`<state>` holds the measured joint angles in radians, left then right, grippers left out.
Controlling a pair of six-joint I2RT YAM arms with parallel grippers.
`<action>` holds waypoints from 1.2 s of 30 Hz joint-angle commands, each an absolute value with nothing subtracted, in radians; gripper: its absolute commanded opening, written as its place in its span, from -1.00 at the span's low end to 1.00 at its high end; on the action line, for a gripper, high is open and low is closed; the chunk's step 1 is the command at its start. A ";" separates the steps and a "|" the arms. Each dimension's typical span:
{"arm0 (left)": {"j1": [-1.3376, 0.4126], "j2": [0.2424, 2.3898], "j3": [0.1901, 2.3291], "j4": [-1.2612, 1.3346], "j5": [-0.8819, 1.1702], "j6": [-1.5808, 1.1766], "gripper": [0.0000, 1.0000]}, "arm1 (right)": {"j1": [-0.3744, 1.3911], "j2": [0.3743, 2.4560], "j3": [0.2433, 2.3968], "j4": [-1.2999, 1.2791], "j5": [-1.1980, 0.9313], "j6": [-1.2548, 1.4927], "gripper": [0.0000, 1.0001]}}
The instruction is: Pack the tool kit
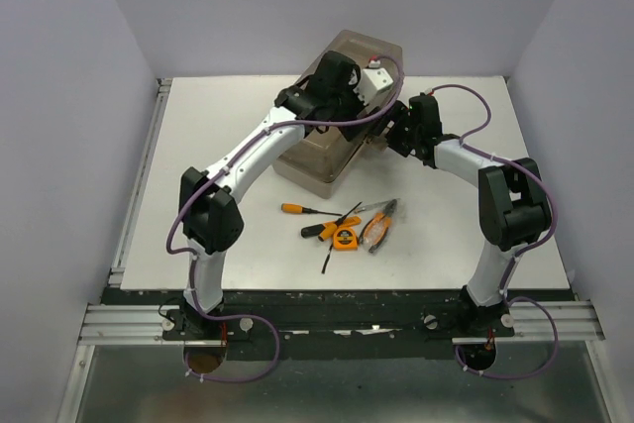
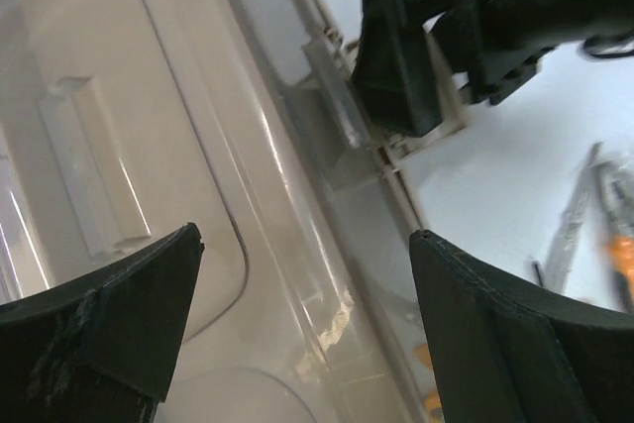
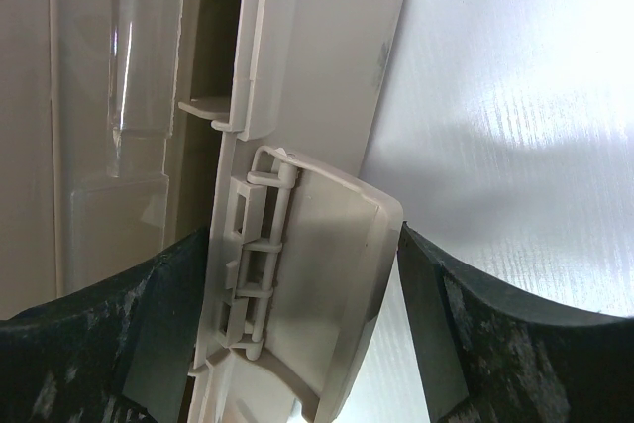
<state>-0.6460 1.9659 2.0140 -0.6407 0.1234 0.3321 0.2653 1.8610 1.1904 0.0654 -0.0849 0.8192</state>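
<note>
With the left gripper (image 2: 302, 245) spread above the toolbox lid (image 2: 149, 96) and the right gripper (image 3: 302, 235) spread astride the latch (image 3: 332, 284), closing off-centre could slip and shove the toolbox (image 1: 319, 167).

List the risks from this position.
1. The right gripper straddles the latch of the toolbox. Squeezing off-centre might make it slip off or strain the thin plastic hinge.
2. The left gripper hangs open over the lid, close beside the right one, so the arms may collide.
3. The tape measure, pliers and screwdrivers lie outside. Latching now would likely shut them out.
</note>
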 commanded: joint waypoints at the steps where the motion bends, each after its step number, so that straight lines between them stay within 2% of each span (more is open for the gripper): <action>1: -0.650 1.999 2.025 -0.672 -0.046 0.413 0.98 | 0.252 1.898 1.172 0.046 -0.049 0.802 0.64; 4: -0.655 2.008 2.005 -0.655 -0.125 0.446 0.98 | 0.247 1.901 1.164 0.048 -0.051 0.802 0.64; 8: -0.658 2.014 1.985 -0.598 -0.346 0.521 0.98 | 0.241 1.902 1.155 0.051 -0.049 0.799 0.64; 12: -0.653 1.987 1.976 -0.540 -0.426 0.558 0.98 | 0.235 1.905 1.146 0.051 -0.048 0.798 0.64; 27: -0.523 2.002 2.132 -0.580 -0.405 0.535 0.98 | 0.221 1.925 1.135 0.052 -0.044 0.799 0.64; 36: -0.387 2.019 2.189 -0.606 -0.235 0.451 0.98 | 0.216 1.933 1.141 0.049 -0.043 0.795 0.64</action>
